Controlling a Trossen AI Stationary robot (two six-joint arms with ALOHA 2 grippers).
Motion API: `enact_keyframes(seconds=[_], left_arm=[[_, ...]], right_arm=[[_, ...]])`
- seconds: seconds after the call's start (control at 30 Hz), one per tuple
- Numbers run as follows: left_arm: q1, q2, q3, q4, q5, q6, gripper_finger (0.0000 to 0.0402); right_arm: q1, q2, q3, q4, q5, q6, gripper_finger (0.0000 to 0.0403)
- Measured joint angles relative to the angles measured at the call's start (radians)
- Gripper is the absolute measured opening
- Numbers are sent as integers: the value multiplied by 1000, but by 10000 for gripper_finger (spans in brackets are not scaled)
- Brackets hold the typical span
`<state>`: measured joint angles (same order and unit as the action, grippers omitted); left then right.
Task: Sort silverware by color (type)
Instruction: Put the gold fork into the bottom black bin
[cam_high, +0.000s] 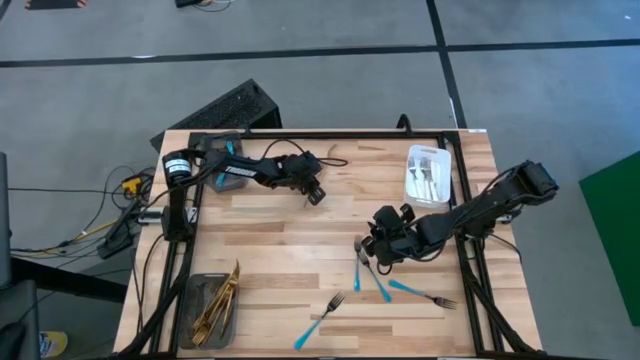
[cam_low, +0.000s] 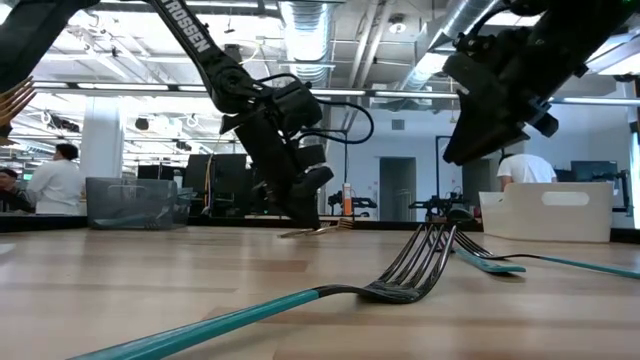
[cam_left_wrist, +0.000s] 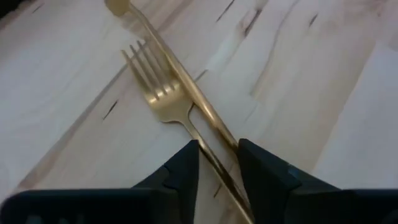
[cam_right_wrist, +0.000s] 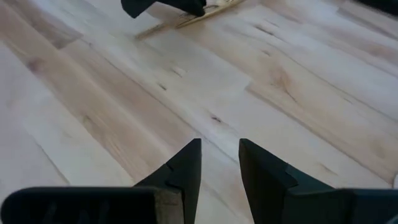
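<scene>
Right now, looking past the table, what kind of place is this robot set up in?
Probably a robotics lab or open workshop. The low view shows exposed ceiling ducts, workbenches with equipment and people behind the table; the high view shows bare concrete floor with loose cables.

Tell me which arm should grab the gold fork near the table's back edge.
Left. The left gripper already straddles the gold fork handle; the right gripper hovers over bare wood near the blue-handled forks.

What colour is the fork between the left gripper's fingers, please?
Gold; the fork shows best in the left wrist view.
</scene>
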<state>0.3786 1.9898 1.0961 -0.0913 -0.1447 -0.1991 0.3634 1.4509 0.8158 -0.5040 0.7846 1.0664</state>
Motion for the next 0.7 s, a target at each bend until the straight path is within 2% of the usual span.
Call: enact_keyframes(seconds=[0.17, 0.23, 0.4, 0.63, 0.7], left_arm=[[0, 0, 0, -33, -18, 4, 24], [0, 0, 0, -40, -34, 13, 8], [-7, -8, -1, -49, -35, 23, 4], [-58, -107, -16, -186, -145, 27, 0], [-65, -133, -15, -191, -143, 27, 1]], right_arm=[[5, 10, 0, 17, 3, 0, 132], [8, 9, 0, 24, 3, 0, 132], [10, 9, 0, 30, 3, 0, 132], [15, 9, 0, 56, 9, -1, 132], [16, 9, 0, 63, 18, -8, 132]])
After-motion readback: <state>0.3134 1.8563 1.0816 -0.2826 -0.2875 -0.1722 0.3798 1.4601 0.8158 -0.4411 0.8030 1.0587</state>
